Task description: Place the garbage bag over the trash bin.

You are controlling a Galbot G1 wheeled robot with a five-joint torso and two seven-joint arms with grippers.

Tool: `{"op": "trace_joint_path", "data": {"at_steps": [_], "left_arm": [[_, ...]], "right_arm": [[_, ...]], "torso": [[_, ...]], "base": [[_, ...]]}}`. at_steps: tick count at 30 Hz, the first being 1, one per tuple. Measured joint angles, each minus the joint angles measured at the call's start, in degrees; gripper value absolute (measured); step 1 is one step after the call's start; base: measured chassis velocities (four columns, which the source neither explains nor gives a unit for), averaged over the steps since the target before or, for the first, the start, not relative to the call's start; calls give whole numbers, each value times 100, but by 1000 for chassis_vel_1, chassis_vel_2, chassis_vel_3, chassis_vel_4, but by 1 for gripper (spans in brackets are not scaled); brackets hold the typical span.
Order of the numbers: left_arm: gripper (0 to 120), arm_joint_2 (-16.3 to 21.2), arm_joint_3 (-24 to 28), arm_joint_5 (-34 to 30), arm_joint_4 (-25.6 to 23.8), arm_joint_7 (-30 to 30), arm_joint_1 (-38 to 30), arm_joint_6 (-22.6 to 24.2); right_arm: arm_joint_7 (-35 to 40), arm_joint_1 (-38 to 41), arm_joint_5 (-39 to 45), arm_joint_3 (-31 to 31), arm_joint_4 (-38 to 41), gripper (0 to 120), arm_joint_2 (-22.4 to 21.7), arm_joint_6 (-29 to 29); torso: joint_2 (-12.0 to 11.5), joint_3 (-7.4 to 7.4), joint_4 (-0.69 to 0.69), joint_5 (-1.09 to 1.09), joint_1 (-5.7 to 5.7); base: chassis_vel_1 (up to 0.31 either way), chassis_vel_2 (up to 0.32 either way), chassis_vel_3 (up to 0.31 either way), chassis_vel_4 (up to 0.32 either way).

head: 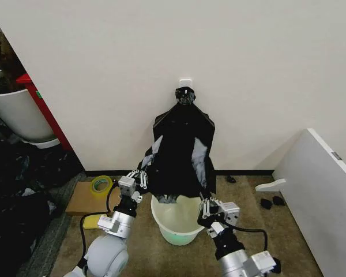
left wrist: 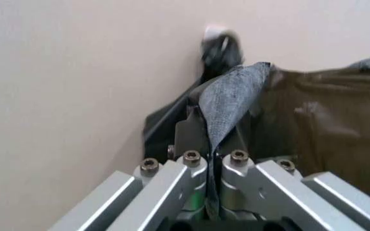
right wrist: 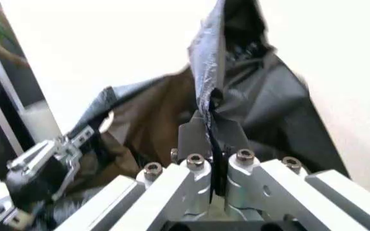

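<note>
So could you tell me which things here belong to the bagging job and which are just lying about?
In use: garbage bag, trash bin, left gripper, right gripper, both pinching the bag.
Lying about: tape roll, cardboard, white board.

Office-like room corner: bare white wall (head: 161,52), brown carpet (head: 282,231), tape roll (head: 101,184).

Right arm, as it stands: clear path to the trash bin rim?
Probably yes: the right end effector hovers by the trash bin rim, nothing between, but it's shut on the garbage bag.

Yellow tape roll (head: 101,184) on cardboard (head: 87,198), white board (head: 327,193) leaning right, red-framed tub (head: 18,113)
</note>
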Motion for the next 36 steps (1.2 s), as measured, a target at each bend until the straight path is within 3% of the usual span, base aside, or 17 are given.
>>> {"op": "trace_joint_path", "data": {"at_steps": [8,14,22,30,36], "left_arm": [[0,27,-51,-529,-535,261,-33,-93],[0,42,-68,-976,-1054,74,7,311],[0,-311,264,-1206,-1024,-230,169,717],[0,-403,322,-1537,-1102,-547,293,1057],[0,-512,340,-1430,-838,-605,358,1097]], "right_arm": [[-307,-47,-425,202,345,0,6,312],[-174,-102,-172,244,543,0,-10,182],[12,-12,44,224,505,0,55,-134],[219,20,347,148,447,0,76,-469],[252,120,408,123,204,0,102,-551]], "torso": [[0,1,0,0,1],[-1,1,0,0,1],[-1,1,0,0,1],[-1,1,0,0,1],[-1,1,0,-1,1]], "base": [[0,0,0,0],[0,0,0,0],[0,0,0,0],[0,0,0,0],[0,0,0,0]]}}
